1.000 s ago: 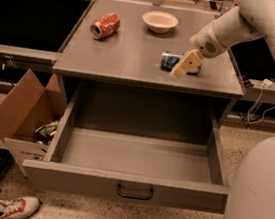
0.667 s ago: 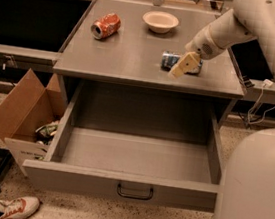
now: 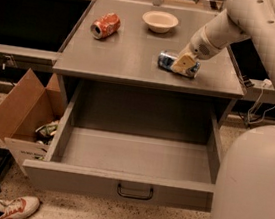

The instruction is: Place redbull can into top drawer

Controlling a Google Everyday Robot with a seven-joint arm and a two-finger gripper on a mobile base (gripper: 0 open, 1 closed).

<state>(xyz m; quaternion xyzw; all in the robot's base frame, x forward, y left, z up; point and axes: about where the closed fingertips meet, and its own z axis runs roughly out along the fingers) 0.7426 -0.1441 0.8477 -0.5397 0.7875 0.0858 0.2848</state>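
The redbull can (image 3: 166,60), blue and silver, lies on its side on the grey cabinet top (image 3: 129,55), near its right front. My gripper (image 3: 184,64) comes down from the upper right and sits right at the can, covering its middle. The top drawer (image 3: 82,180) is pulled wide open below the cabinet top. Its inside is bare, and its small dark handle (image 3: 135,192) faces the front.
An orange-red soda can (image 3: 105,25) lies on its side at the back left of the top. A cream bowl (image 3: 160,20) stands at the back middle. An open cardboard box (image 3: 23,116) sits on the floor to the left. A shoe (image 3: 16,206) is at the bottom left.
The gripper has settled slightly lower and to the left over the redbull can. The can has turned slightly, and the drawer has not moved.
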